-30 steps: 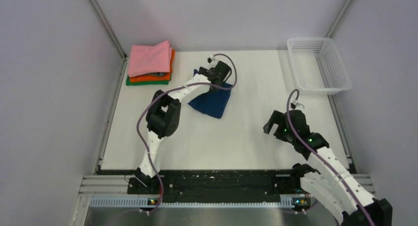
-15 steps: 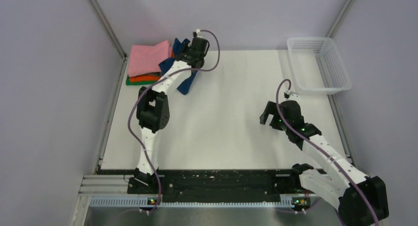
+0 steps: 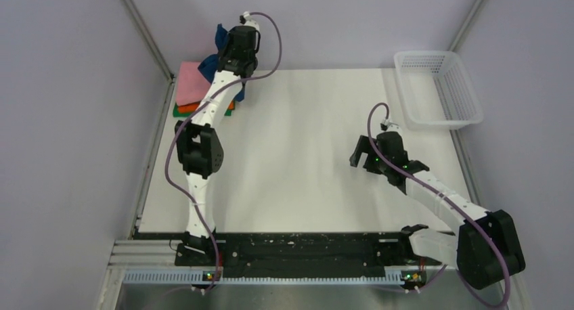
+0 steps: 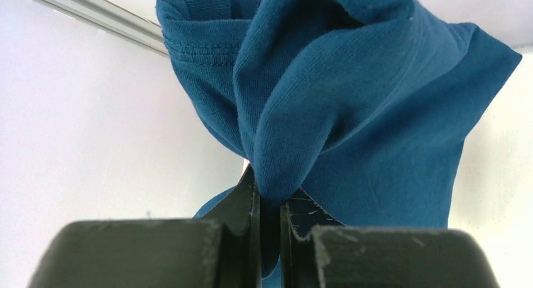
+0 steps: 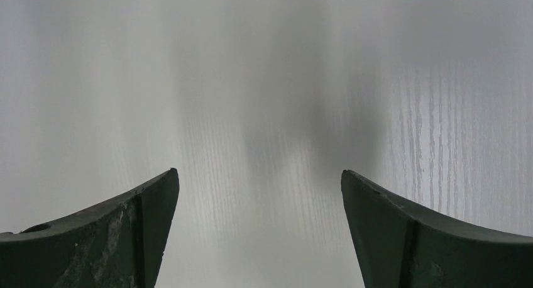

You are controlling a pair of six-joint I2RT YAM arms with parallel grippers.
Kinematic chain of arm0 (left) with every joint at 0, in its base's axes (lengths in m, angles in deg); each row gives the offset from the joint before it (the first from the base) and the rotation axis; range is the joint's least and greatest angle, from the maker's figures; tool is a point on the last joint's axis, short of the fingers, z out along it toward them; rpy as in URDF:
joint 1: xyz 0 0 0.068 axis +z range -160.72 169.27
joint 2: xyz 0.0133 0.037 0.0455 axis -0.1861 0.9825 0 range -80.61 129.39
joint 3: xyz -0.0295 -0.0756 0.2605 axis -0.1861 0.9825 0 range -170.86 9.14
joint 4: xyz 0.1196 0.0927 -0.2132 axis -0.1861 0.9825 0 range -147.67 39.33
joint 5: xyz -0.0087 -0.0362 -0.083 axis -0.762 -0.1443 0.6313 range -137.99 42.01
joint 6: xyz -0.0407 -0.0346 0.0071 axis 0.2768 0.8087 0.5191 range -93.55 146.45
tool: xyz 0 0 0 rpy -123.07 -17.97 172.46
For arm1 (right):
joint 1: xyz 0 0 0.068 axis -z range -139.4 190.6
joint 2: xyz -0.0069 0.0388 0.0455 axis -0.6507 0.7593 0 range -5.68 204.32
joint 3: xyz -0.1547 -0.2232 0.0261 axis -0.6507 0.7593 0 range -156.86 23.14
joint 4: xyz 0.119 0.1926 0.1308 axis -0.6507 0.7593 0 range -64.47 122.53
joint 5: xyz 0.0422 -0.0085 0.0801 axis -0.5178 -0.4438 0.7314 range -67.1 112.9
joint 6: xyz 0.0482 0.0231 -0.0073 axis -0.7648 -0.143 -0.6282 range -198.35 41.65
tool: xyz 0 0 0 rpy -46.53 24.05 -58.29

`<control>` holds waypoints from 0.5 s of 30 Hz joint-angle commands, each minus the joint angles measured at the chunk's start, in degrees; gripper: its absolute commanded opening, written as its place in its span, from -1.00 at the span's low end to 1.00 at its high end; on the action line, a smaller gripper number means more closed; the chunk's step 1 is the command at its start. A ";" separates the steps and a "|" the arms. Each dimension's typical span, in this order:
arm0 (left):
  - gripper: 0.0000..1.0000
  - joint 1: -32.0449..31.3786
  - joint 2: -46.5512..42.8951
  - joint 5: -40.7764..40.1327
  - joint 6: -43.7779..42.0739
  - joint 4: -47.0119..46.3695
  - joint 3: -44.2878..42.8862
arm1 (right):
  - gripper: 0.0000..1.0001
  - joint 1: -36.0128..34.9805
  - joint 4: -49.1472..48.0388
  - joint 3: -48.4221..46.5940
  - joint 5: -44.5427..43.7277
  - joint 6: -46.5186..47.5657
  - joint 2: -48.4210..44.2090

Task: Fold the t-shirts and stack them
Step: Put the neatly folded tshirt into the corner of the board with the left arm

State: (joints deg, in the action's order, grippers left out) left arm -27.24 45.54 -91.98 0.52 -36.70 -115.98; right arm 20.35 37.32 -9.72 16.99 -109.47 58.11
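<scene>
Above the stack point(image 3: 190, 84) now: navy t-shirt point(image 4: 377, 112).

Left gripper point(image 3: 229, 47) held navy shirt point(image 3: 219, 38) aloft above pink-topped stack point(image 3: 189, 85) (far-left corner); right gripper point(image 3: 361, 154) hovered well apart over table point(image 3: 304, 188).

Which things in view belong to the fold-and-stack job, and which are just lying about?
Part of the job: navy t-shirt, bunched and pinched in the shut left gripper; at the far left corner, folded pink t-shirt on top of orange t-shirt and green t-shirt.

Just lying about: white mesh basket, far right; right gripper open, holding nothing.
</scene>
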 commanded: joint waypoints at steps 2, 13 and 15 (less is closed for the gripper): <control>-1.00 1.50 -4.01 2.53 0.44 -4.50 -4.04 | 0.98 -0.13 -2.35 -3.30 0.57 0.46 1.80; -1.00 8.46 -1.87 5.63 5.49 0.03 -4.90 | 0.97 0.17 -0.03 -6.26 0.40 0.20 6.09; -1.00 10.05 -0.90 7.09 5.82 0.71 -4.47 | 0.97 0.15 0.67 -7.30 0.61 -0.02 7.46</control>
State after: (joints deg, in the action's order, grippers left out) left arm -20.77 45.51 -87.45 3.52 -35.63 -117.84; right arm 20.41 37.87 -13.11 17.18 -109.42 63.58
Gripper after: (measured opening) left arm 0.100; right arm 0.986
